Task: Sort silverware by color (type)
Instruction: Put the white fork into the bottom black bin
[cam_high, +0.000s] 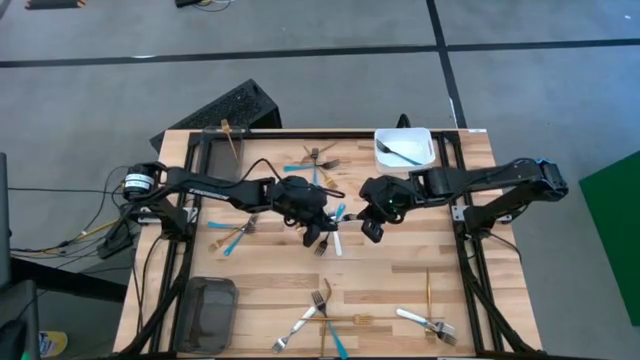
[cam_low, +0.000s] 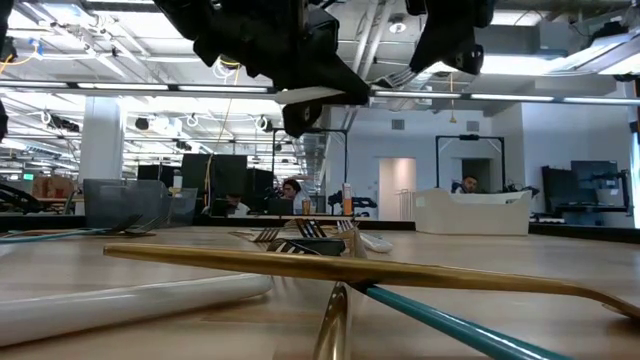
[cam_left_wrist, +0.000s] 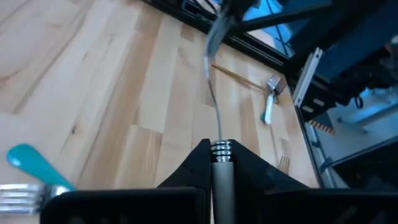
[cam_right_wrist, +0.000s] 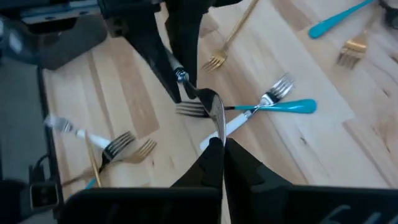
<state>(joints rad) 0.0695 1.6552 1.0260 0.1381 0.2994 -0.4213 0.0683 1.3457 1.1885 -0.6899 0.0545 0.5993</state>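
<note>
Tools mid-counter: left tool (cam_high: 318, 232) and right tool (cam_high: 372, 226) both clamped on slim silver metal fork (cam_right_wrist: 214, 115), above pale wooden counter (cam_high: 400, 275)

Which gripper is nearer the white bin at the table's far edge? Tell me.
Right. The right gripper sits nearest the white bin, roughly below it in the high view; the left gripper is farther off toward the table's middle.

bare wood (cam_high: 400, 270) right of centre free; fork cluster (cam_high: 322, 322) blocks near edge.
</note>
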